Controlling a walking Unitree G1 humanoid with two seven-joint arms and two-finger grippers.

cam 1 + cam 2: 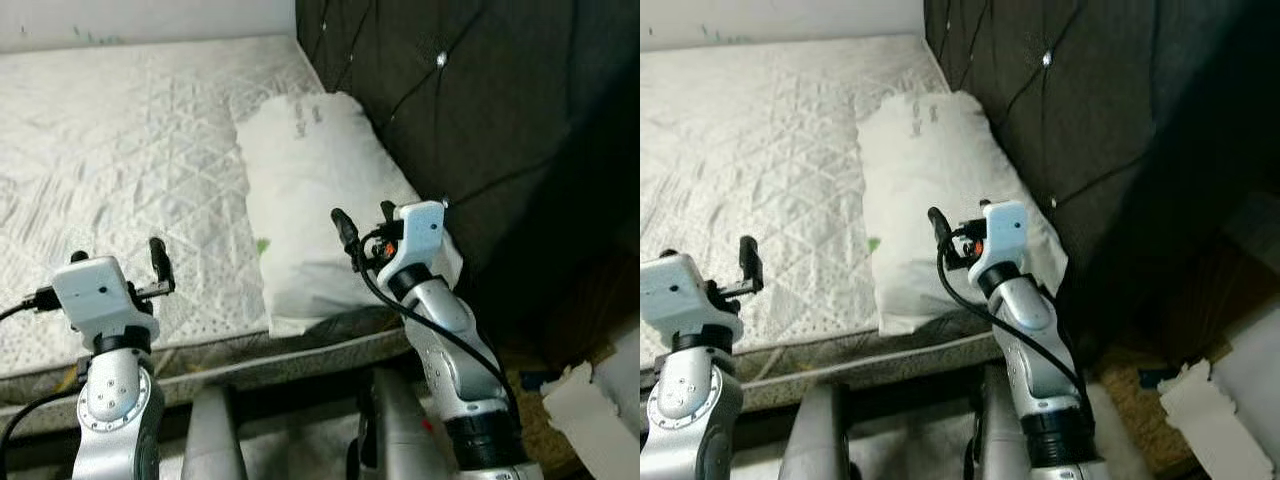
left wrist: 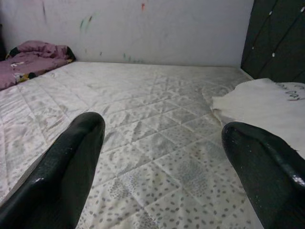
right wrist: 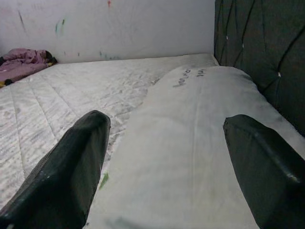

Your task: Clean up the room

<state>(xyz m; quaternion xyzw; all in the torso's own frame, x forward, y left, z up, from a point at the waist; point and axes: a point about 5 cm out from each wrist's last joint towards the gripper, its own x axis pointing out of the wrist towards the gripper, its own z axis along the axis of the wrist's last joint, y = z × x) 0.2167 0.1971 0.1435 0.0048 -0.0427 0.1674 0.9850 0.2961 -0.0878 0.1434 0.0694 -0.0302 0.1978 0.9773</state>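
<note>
A bare white quilted mattress [image 1: 760, 150] fills the upper left, seen from above. A white pillow [image 1: 940, 200] with small dark lettering near its far end lies along the mattress's right side, against a dark tufted padded headboard [image 1: 1070, 100]. The right gripper [image 1: 958, 228], on a silver arm, hovers over the near end of the pillow. The left gripper [image 1: 705, 268] sits over the near edge of the mattress, one black finger upright. White crumpled paper [image 1: 1200, 400] lies on the floor at lower right.
</note>
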